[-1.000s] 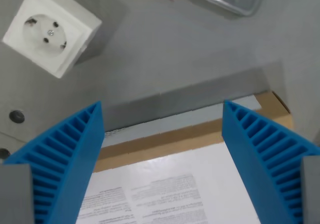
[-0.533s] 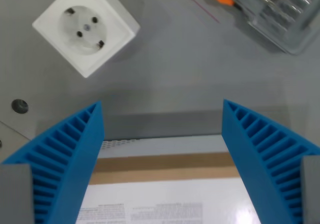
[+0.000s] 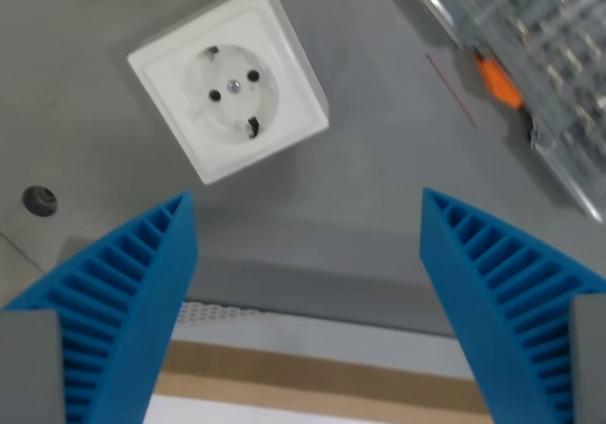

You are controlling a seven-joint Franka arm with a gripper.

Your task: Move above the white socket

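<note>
At the wrist view's left edge, a small round hole (image 3: 39,200) sits in the grey desk (image 3: 379,187), well to the left of the tip of the left blue finger (image 3: 123,301). The hand (image 3: 308,254) is released: its 2 ribbed fingers stand wide apart and hold nothing.

The white socket (image 3: 230,79) lies flat on the desk in the upper left of the view, rotated so its edges run diagonally to the frame. Its face with 2 pin holes and a centre screw points up at the camera. It is above and left of the midpoint between the fingers, so the hand is judged not yet centred over it.

Below the socket, between the fingers, a cardboard box (image 3: 312,381) with a pale top strip fills the bottom of the view.

At the upper right, a clear plastic case (image 3: 540,55) with an orange latch (image 3: 497,80) lies on the desk, blurred.

Risks, as judged from this view:
1. An offset stop. If travel ends here, the hand sits beside the socket, not above it.
2. Overshoot toward the left edge, which puts the socket out of view.
3. Unintended descent. The right finger (image 3: 492,291) is near the case, and the box lies under the hand; either could be struck.
</note>
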